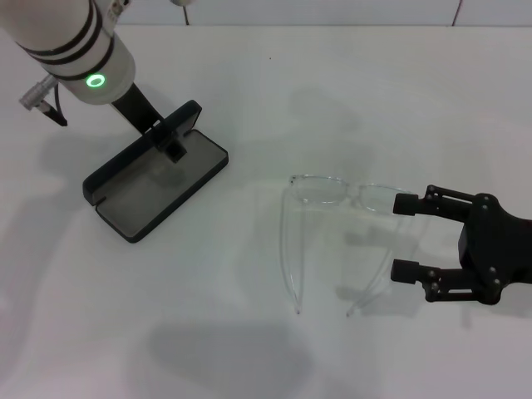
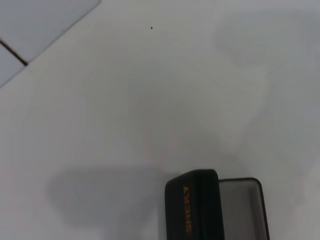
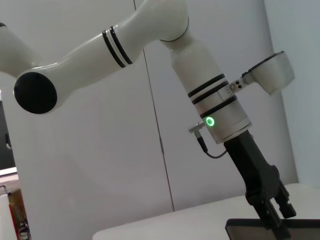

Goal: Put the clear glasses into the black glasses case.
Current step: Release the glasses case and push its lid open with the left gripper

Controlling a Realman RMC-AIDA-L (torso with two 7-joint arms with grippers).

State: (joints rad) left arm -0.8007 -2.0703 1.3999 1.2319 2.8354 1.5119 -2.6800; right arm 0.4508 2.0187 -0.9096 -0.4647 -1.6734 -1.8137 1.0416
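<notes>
We see the left tool [image 1: 170, 137] partly open at the black glasses case [image 1: 158, 179] lid; the right tool [image 1: 405, 237], fingers apart, straddles the clear glasses [image 1: 332, 193] on the desk [image 1: 332, 100].

You see the clear glasses [image 1: 332, 193] in glossy see-through plastic, the black glasses case [image 1: 158, 170] matt-shelled with dull grey lining, on a smooth white table [image 1: 349, 83].

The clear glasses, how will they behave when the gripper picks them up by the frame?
The clear glasses look thin and probably light. Their long unfolded arms may flex or swing. The right gripper, open at the lens end, should squeeze gently; smooth plastic could slip.
</notes>
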